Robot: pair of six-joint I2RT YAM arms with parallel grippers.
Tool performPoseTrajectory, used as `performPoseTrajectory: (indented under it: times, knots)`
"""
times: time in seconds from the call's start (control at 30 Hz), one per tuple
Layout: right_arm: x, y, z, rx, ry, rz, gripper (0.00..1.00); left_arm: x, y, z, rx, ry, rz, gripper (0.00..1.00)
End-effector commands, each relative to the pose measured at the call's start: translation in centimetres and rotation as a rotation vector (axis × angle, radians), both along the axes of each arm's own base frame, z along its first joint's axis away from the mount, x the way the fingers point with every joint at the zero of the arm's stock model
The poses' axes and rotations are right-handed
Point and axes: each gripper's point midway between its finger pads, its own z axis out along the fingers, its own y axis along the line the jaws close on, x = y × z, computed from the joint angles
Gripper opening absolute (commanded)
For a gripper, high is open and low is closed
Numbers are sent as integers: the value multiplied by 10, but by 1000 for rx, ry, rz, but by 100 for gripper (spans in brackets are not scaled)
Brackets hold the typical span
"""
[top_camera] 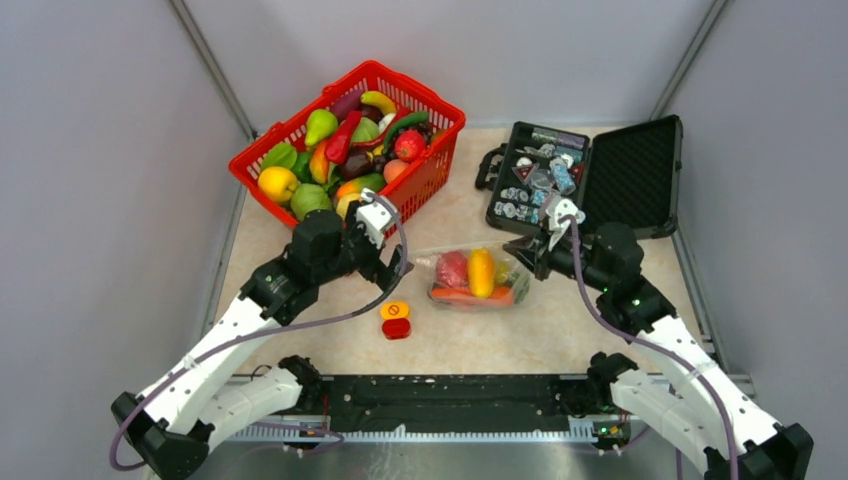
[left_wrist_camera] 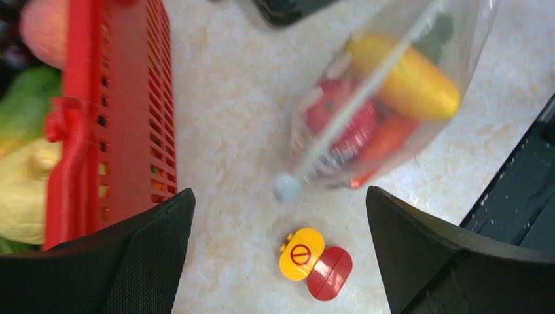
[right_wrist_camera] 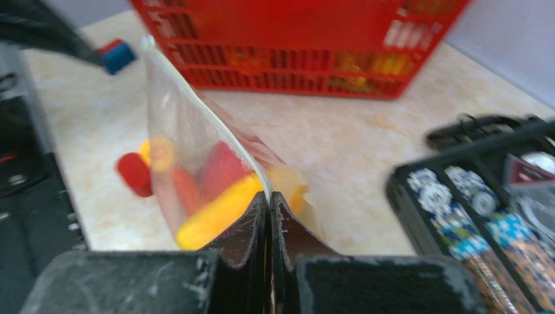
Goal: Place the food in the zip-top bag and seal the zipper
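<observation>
Beige tabletop point(top_camera: 450, 340), grey walls: zip-top bag point(top_camera: 475, 275) at centre holds red, yellow and orange food point(top_camera: 481, 272); zipper point(left_wrist_camera: 366, 91) apparently run shut; right gripper point(right_wrist_camera: 268, 196) pinches the bag's 3 o'clock end; left gripper point(left_wrist_camera: 279, 193) gapes empty at 9 o'clock; more toys fill the red basket point(top_camera: 425, 180) at 11 o'clock.

Top camera high behind near edge, looking down on whole counter point(top_camera: 470, 340). Wrist cameras close, opposite ends of shared zip-top bag point(top_camera: 473, 275).
</observation>
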Motion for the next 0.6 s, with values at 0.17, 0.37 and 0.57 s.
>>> performPoseTrajectory:
  times: [0.17,0.37,0.57]
  knots:
    - [-131,24,98,171,-194,594,0,16,34,91,-290,-301,261,99]
    - [-194,9,133,175,-288,775,0,17,44,96,-296,-324,307,99]
    - [-169,5,126,171,-237,588,0,15,35,90,-284,-294,262,99]
